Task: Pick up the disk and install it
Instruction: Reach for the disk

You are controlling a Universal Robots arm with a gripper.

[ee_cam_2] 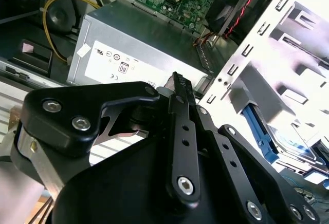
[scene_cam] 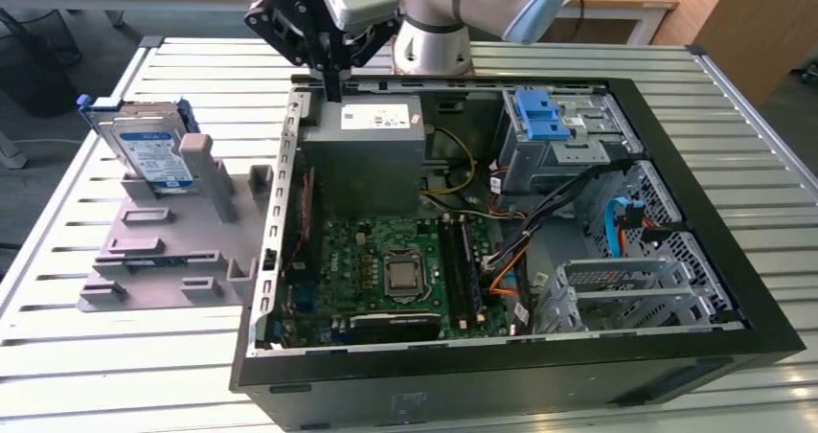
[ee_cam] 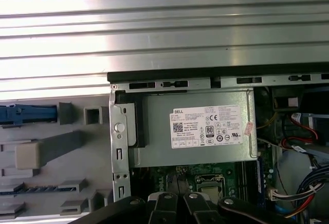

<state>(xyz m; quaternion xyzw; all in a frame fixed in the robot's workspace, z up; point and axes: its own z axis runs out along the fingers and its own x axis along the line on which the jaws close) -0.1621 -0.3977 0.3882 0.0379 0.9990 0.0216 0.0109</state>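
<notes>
Standing upright, the disk (scene_cam: 151,155) is seated in the grey holder (scene_cam: 167,251) at the exterior view's left, not yet picked up. The gripper (scene_cam: 335,86), fingers pressed together and empty, is held above the power supply (scene_cam: 364,150) of the open case (scene_cam: 511,376).

One disk (scene_cam: 151,155), one computer case (scene_cam: 486,380)

We log the gripper (scene_cam: 335,90) hanging over the far edge of the open computer case (scene_cam: 511,380). Its fingers are pressed together and hold nothing, tip just above the grey power supply (scene_cam: 364,150). The disk (scene_cam: 151,157) stands upright in the grey fixture (scene_cam: 167,251) on the slatted table (scene_cam: 115,376), at the exterior view's left, well apart from the gripper. A green motherboard (scene_cam: 383,261) lies exposed inside the case.
</notes>
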